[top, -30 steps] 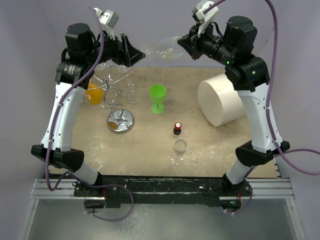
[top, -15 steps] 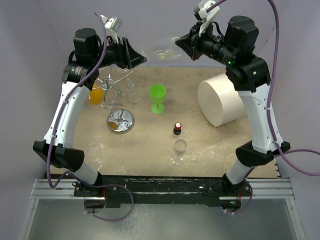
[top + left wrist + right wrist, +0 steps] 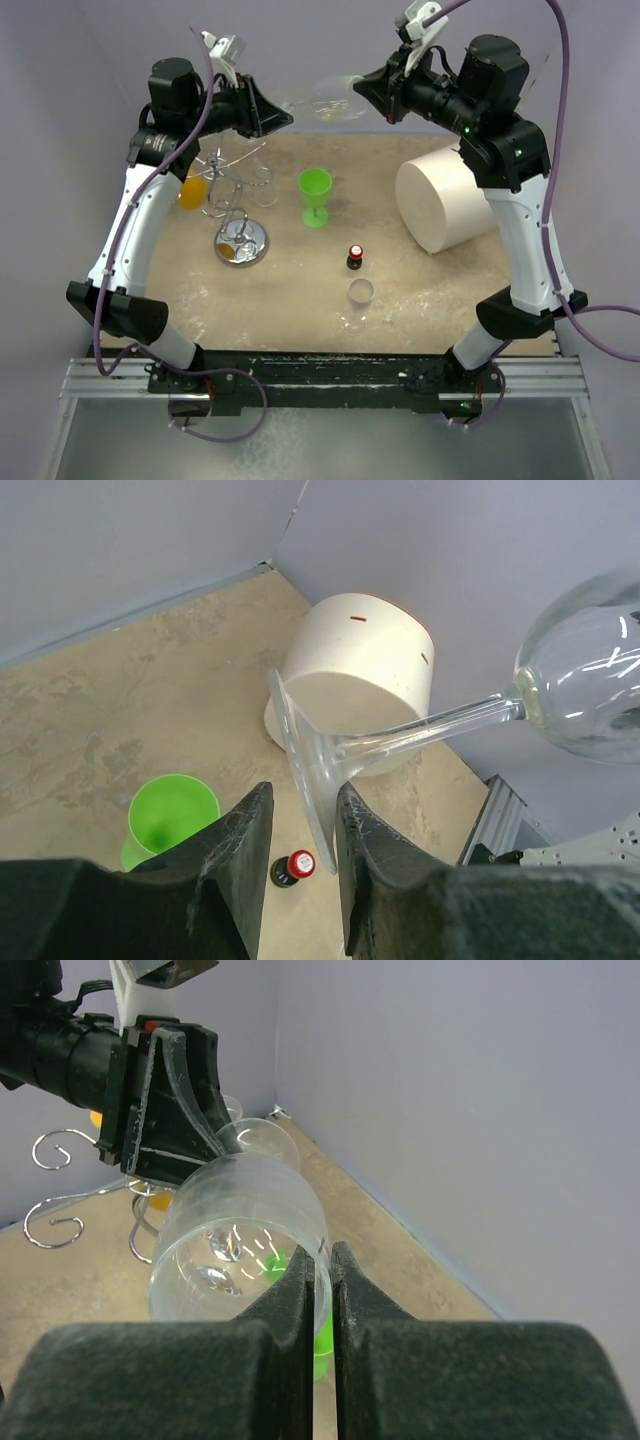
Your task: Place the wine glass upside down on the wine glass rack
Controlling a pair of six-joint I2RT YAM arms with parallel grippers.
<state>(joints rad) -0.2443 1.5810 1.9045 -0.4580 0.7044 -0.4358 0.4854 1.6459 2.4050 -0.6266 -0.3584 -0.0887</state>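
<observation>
Table point(image 3: 300, 285): sandy beige top, flecked and scuffed white towards the near edge.
Room: plain lilac walls point(image 3: 300, 40) close off the far edge and both sides, meeting in a corner.
Wine glass point(image 3: 325, 100): up in the air over the table's far edge, lying sideways between the two claws.
Right claw point(image 3: 320, 1260): pinched tight on the rim of the bowl.
Left claw point(image 3: 303, 810): part open, one finger on each side of the glass's foot, with a gap showing beside one.
Wine glass rack point(image 3: 235, 195): upright on the table's left.
White cylinder point(image 3: 440, 200): on the right.
Green cup point(image 3: 315, 185): mid-table.
</observation>
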